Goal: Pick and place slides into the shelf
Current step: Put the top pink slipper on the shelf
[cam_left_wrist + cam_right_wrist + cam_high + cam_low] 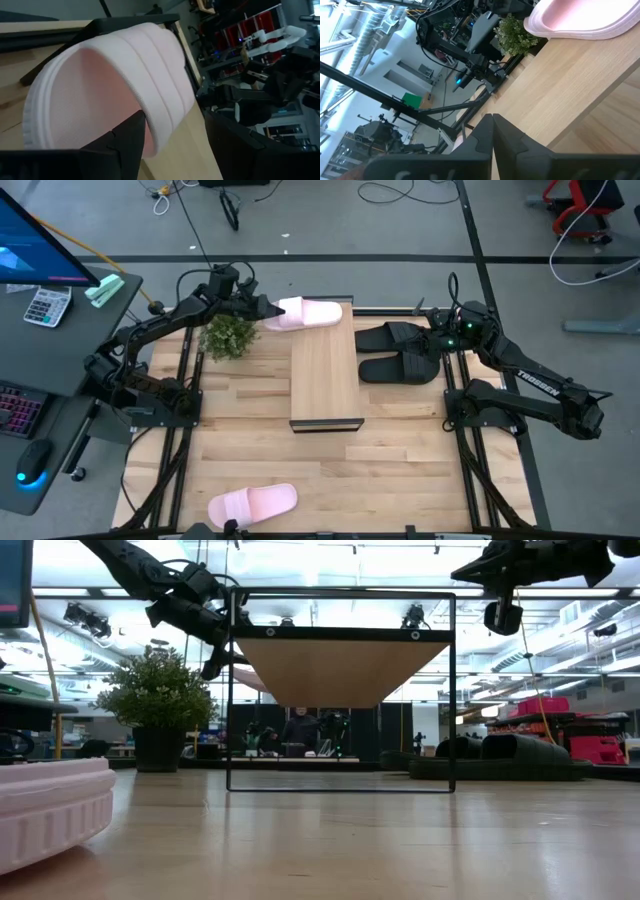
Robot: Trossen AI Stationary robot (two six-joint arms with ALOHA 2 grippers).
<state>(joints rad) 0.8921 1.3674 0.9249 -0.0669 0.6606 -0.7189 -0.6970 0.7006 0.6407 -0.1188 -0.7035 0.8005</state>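
Your left gripper (268, 311) is part open at a pink slide (308, 314) at the shelf's (325, 375) twelve o'clock end, while your right gripper (448, 320), fingers pressed together, is hovering over the black pair (402, 352) at three o'clock.

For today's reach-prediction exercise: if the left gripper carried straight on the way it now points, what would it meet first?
The left gripper points along the far end of the shelf, jaws part open at a pink slide. Straight on, that slide likely slides over the plank; beyond lie the black slides. Height is unclear.
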